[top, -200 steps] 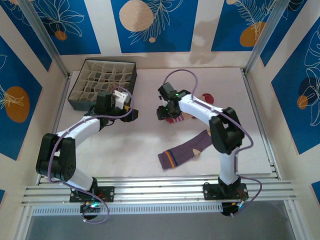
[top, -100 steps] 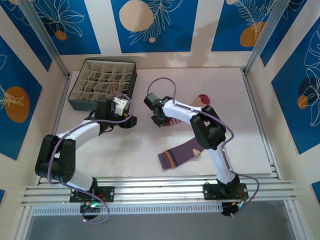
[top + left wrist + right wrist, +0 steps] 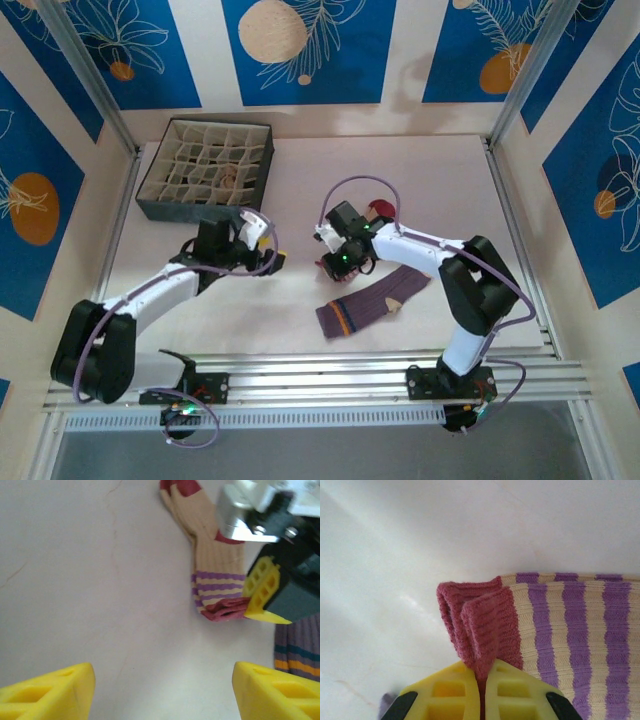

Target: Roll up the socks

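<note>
Top view: we count two socks on the pale surface (image 3: 430, 170) and one dark grid-divided box (image 3: 205, 170) at far left, with one brownish bundle (image 3: 229, 178) in a compartment, too small for us to identify. The cream striped sock (image 3: 380, 209) lies mid-surface, largely under the right arm, and the right fingers (image 3: 332, 264) sit at its near end. The purple sock (image 3: 370, 302) lies flat just in front of it, close to the right arm's base. The left fingers (image 3: 272, 256) hover left of both socks and touch neither. Left wrist view: two yellow left fingers (image 3: 55, 692) stand wide apart with nothing between them, bare surface below. Ahead we see the cream striped sock (image 3: 215, 560) stretched out, red toe far, red cuff (image 3: 225, 610) near, and the right fingers (image 3: 262, 587) at that cuff. One corner of the purple sock (image 3: 300, 650) shows at right, banded teal and orange. Right wrist view: the two right fingers (image 3: 470, 685) are pressed together, pinching the folded red cuff (image 3: 475, 620). We count three purple bands on the cream striped sock (image 3: 590, 630) beside it.
</note>
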Controlling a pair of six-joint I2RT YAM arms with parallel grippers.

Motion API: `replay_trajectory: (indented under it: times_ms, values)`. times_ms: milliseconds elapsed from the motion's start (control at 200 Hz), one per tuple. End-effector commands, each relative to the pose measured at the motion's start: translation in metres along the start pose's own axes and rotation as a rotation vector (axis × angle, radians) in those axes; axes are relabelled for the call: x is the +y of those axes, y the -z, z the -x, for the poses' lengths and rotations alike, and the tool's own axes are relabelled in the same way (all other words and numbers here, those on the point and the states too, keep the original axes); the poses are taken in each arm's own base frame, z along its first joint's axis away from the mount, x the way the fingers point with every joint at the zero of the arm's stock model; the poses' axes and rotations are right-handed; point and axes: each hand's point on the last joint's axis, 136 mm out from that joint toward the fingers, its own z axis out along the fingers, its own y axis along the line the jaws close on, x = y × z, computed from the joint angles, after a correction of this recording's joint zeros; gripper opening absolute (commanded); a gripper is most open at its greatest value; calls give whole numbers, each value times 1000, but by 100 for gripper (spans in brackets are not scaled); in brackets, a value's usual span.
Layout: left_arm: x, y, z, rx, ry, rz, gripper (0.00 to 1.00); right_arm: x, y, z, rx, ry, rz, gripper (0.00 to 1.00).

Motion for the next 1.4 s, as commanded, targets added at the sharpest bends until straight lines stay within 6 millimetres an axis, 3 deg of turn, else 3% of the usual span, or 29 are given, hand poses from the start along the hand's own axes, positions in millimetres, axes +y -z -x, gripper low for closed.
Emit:
replay_trajectory:
  times_ms: [0, 135, 275, 520, 805, 985, 1060, 1125, 1166, 1276, 1396]
  values:
    - [-17, 3, 9, -74, -157, -29, 72, 32, 7, -8, 8, 38, 185, 0]
    - [-49, -4, 9, -128, -314, -105, 75, 40, 14, -13, 0, 61, 243, 1]
    - [-76, -15, -6, -136, -463, -201, 80, 51, 20, -19, 6, 99, 319, 0]
    - [-92, -31, -19, -114, -518, -294, 76, 63, 30, -29, 17, 159, 387, 0]
    - [-101, -43, -21, -112, -518, -363, 49, 64, 31, -30, 27, 164, 404, 0]
    - [-105, -48, -25, -112, -518, -387, 40, 64, 29, -31, 41, 156, 413, 0]
    - [-108, -49, -26, -111, -517, -398, 28, 65, 27, -31, 49, 153, 415, 0]
    - [-110, -50, -27, -108, -518, -407, 11, 64, 26, -30, 49, 150, 413, 0]
    - [-111, -50, -27, -107, -519, -407, 0, 63, 26, -30, 48, 145, 409, 4]
    - [-111, -51, -30, -88, -504, -397, 0, 61, 32, -24, 22, 125, 404, 38]
    - [-105, -54, -38, -51, -482, -355, 0, 50, 44, -17, -14, 55, 395, 49]
